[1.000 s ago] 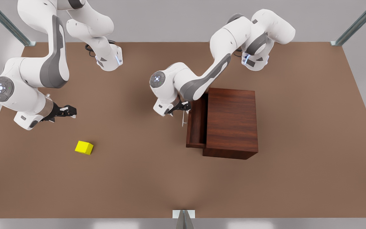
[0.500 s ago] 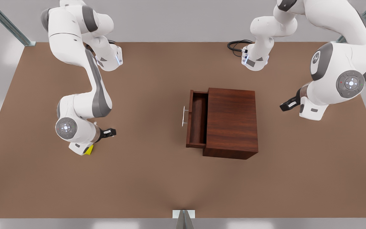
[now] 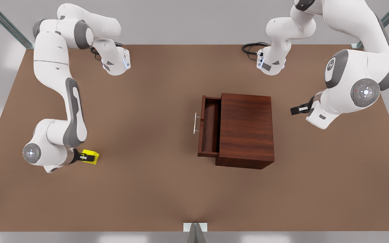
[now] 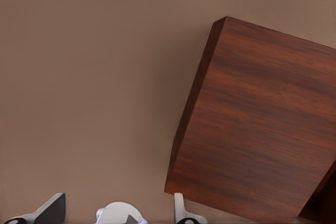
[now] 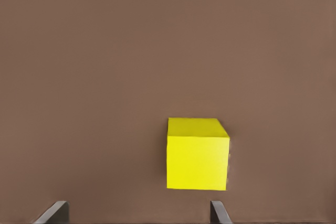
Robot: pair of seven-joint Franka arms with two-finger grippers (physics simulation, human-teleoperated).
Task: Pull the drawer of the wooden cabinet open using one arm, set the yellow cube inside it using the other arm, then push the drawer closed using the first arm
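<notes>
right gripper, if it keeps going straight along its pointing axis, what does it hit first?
Most likely the small bright yellow cube: it sits just ahead of the open right gripper, slightly off-centre between the fingers. Exact gap is unclear.

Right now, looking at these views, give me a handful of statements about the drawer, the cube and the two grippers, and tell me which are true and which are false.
1. The drawer stands pulled out of the wooden cabinet. True.
2. The yellow cube lies inside the drawer. False: it sits on the table, far toward the front view's left of the cabinet.
3. The right gripper is at the cube with its fingers open. True.
4. The left gripper grips the drawer's handle. False: it hangs open on the cabinet's other side, apart from it.
5. The cube is lifted off the table. False: the right wrist view shows it resting on the surface.
</notes>
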